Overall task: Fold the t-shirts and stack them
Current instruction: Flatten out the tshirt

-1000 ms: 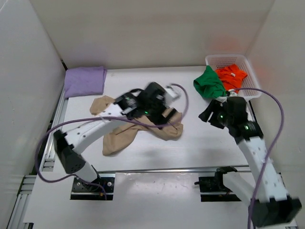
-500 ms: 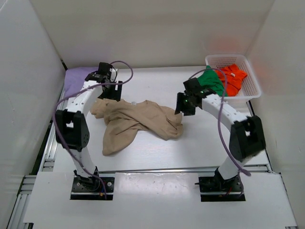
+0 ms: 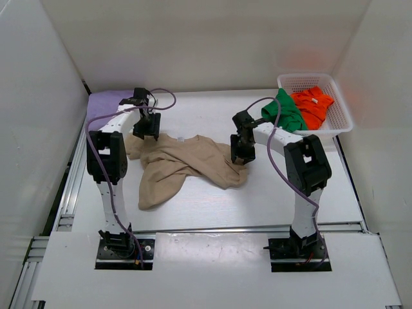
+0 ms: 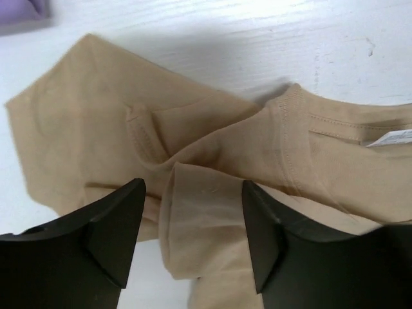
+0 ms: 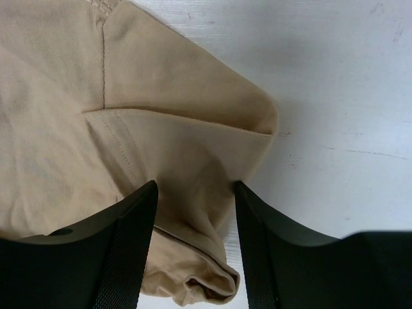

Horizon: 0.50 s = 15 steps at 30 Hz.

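White table, top view: tan t-shirt crumpled mid-table; lavender t-shirt folded at far-left corner; green t-shirt draped over the white basket rim, orange-red t-shirt inside. Left gripper at the tan t-shirt's far-left edge, right gripper at its right edge.
Left wrist: jaws apart, straddling a tan fold, not pinched.
Right wrist: jaws apart, a folded tan edge between them, not clamped.
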### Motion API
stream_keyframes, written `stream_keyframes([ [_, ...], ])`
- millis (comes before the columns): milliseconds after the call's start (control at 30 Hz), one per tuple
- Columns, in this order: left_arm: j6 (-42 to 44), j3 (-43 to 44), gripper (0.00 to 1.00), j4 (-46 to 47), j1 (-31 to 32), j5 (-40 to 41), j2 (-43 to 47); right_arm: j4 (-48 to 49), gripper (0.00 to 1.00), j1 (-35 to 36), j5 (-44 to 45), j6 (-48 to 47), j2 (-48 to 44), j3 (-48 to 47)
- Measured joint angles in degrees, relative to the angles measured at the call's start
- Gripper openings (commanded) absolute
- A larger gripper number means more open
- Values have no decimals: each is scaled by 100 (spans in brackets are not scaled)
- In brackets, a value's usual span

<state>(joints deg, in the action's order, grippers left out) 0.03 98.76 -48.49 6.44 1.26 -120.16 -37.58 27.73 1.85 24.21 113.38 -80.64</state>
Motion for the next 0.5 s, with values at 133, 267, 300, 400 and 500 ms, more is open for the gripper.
stream_keyframes([
  [133,-9,-31,49,-39,-22,-321,-57,-2,52,20,37,-26,4,-4],
  [267,-15,-81,28,-94,-22,-481,-57,-4,40,22,61,-63,63,-4],
  [300,-9,-85,25,-116,-28,-501,-57,-9,37,22,72,-66,79,-4],
  [400,-22,-101,10,-151,-39,-525,-57,-15,22,17,76,-81,79,-4],
  [500,-4,-173,10,-157,-85,-531,-57,-15,5,20,74,-83,92,-4],
])
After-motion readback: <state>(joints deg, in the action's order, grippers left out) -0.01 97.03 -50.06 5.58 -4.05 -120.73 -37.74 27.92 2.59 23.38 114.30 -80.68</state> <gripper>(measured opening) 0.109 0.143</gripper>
